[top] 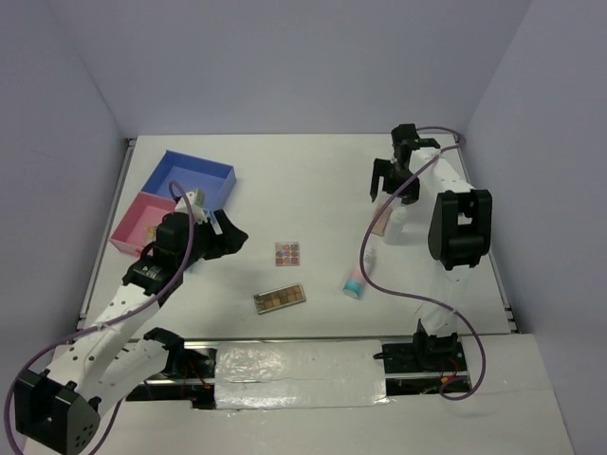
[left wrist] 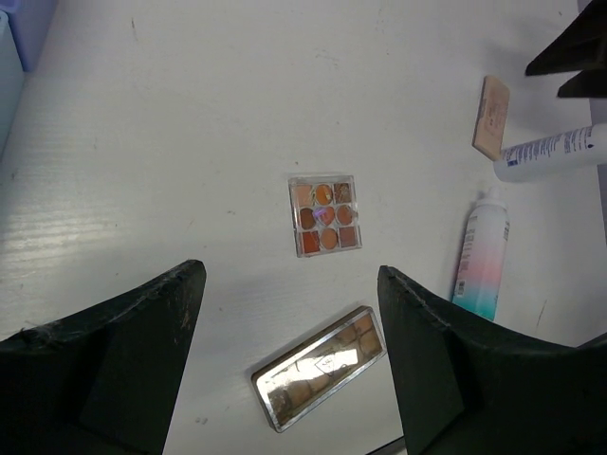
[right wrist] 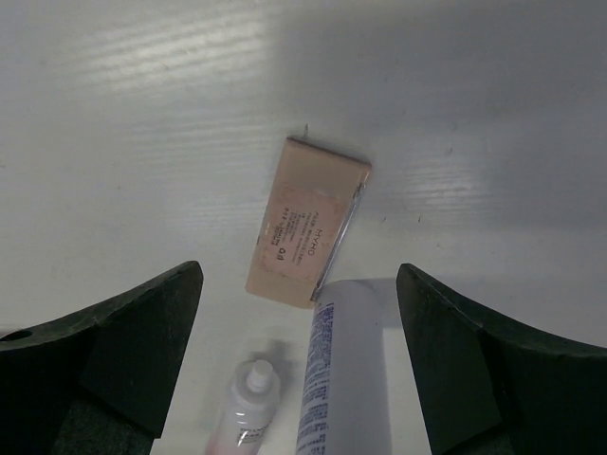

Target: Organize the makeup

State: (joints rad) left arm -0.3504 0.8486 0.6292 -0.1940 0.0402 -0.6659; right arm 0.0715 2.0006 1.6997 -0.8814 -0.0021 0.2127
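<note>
Makeup lies loose on the white table (top: 313, 180), right of centre, with none of it gripped. The compartment tray (top: 194, 180) sits at the far left, well apart from those pieces, and the left arm partly covers its near side in the top view.

By size:
- **White bottle** (left wrist: 555, 152): it stands upright beside the right gripper, with most of it visible from above.
- **Tube** (left wrist: 481, 254): it lies just beside the bottle, cap toward it, and the right arm's purple cable (top: 365, 256) loops past it.
- **Long palette** (left wrist: 321, 367): it rests at a slant nearest the arm bases.
- **Beige compact** (right wrist: 306, 223): it lies flat, with the bottle's base against its near corner.
- **Square palette** (left wrist: 325, 215): it sits alone between the long palette and the far wall.

The left gripper (left wrist: 289, 270) hangs to the left of the two palettes with its jaws spread wide, touching nothing. The right gripper (right wrist: 299, 275) hangs over the compact, equally wide and also empty.
</note>
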